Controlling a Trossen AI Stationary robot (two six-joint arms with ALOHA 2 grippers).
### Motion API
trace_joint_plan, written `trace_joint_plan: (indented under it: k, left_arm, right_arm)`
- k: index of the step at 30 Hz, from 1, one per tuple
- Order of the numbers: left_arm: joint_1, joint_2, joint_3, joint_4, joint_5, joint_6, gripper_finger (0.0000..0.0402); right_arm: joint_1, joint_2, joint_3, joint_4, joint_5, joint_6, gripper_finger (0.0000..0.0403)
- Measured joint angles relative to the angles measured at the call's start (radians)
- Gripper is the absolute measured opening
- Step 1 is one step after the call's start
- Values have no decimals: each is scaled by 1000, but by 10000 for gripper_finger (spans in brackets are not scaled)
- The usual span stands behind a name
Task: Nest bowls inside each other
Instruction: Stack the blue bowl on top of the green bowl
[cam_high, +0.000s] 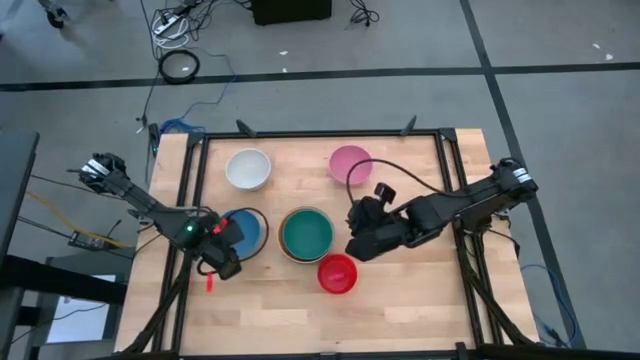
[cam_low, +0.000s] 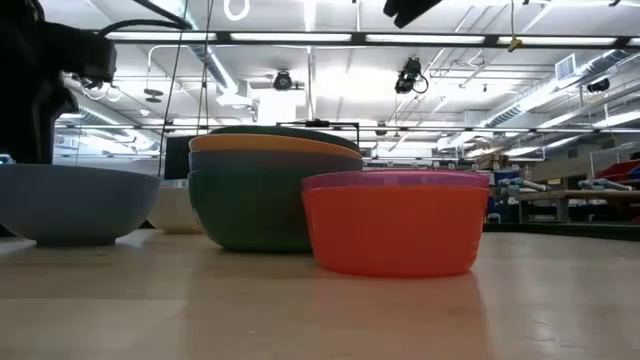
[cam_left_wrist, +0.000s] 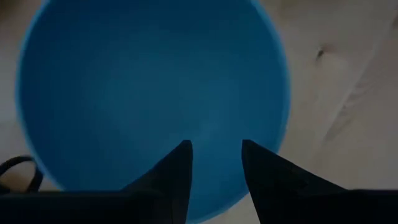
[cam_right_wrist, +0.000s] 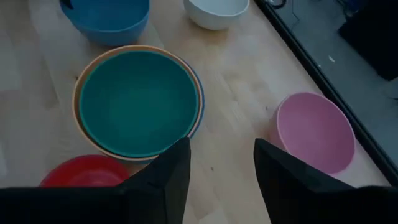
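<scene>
The left gripper (cam_high: 229, 262) hovers with jaws parted and empty over the blue bowl (cam_high: 243, 231) near the table's (cam_high: 400, 300) left edge. The right gripper (cam_high: 357, 247), jaws released, sits beside the teal bowl (cam_high: 306, 233), nested in an orange one.

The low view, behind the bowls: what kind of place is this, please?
Probably a large lab or workshop hall: long ceiling lights, exposed ducts overhead, and workbenches far behind the wooden table.
</scene>
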Motion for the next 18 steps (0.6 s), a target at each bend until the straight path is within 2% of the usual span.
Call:
trace_joint_plan:
  k: [8,18]
  left_arm:
    - [0,0,-1,37,81,50,147]
    - [0,-5,16,65,102,76,147]
  right_arm:
    - [-9,31,-2,-3,-7,1,162]
    - [-16,51,-2,-11,-15,2,162]
